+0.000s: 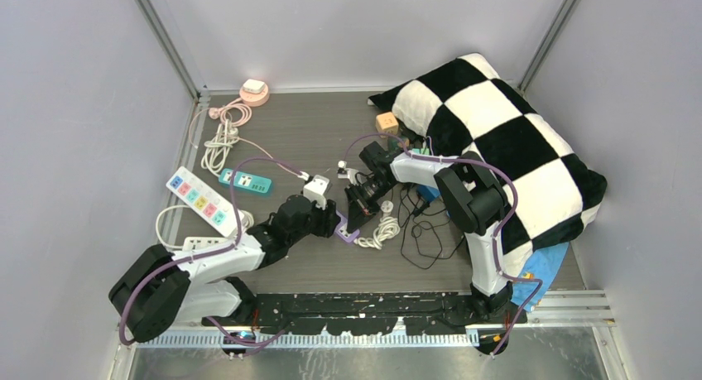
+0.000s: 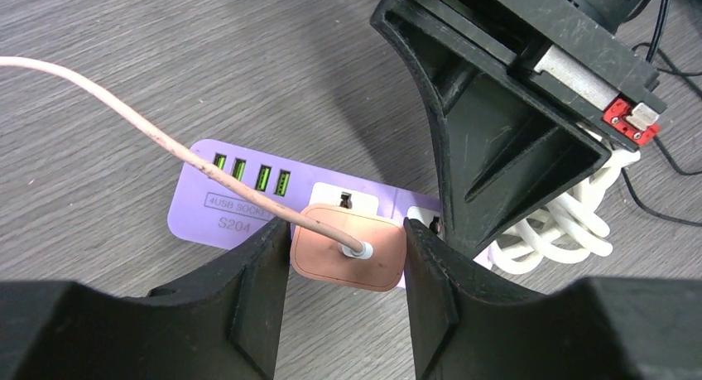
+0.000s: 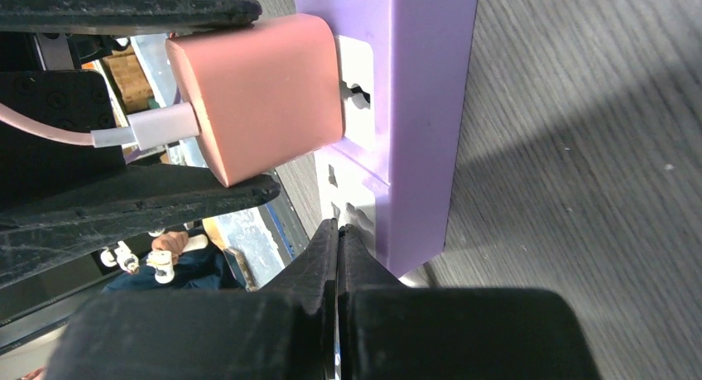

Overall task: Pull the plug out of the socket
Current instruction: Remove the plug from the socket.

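Note:
A purple power strip (image 2: 217,204) lies on the wooden table, also seen in the top view (image 1: 345,232) and the right wrist view (image 3: 422,107). A pink plug (image 2: 348,249) with a pink cable (image 2: 124,111) sits in its white socket; in the right wrist view the plug (image 3: 257,98) is against the socket face. My left gripper (image 2: 346,260) is shut on the plug, one finger on each side. My right gripper (image 3: 338,231) is shut, its tips pressed on the strip's socket face beside the plug. It also shows in the left wrist view (image 2: 497,140).
A coiled white cable (image 1: 382,229) and loose black cables (image 1: 426,235) lie right of the strip. A checkered pillow (image 1: 497,140) fills the right side. A white multi-colour power strip (image 1: 197,199), a teal strip (image 1: 246,181) and a pink round charger (image 1: 254,91) lie at left and back.

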Available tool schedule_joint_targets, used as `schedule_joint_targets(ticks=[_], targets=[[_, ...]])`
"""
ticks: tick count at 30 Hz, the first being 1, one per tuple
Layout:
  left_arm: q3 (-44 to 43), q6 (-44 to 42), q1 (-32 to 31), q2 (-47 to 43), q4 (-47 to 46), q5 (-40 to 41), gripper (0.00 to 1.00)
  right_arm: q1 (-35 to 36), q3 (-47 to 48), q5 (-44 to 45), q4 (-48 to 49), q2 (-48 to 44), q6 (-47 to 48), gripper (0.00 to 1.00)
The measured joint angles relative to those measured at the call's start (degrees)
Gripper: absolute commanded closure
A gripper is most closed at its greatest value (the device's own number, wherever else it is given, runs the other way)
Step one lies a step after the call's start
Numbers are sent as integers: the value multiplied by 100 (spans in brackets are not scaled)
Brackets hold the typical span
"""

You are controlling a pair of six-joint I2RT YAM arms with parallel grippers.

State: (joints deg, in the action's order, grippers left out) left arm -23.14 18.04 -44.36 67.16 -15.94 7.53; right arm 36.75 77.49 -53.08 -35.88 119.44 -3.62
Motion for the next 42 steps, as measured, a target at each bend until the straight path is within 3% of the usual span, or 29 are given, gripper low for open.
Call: schedule_joint_targets(ticks=[23,42], targets=[[15,-35,22,-831,35,-151,100,-2,24,-15,-57,20,24,99],[433,573,24,-1327,-94,-570,100,-2,105,-162,-396,-87,439,55]])
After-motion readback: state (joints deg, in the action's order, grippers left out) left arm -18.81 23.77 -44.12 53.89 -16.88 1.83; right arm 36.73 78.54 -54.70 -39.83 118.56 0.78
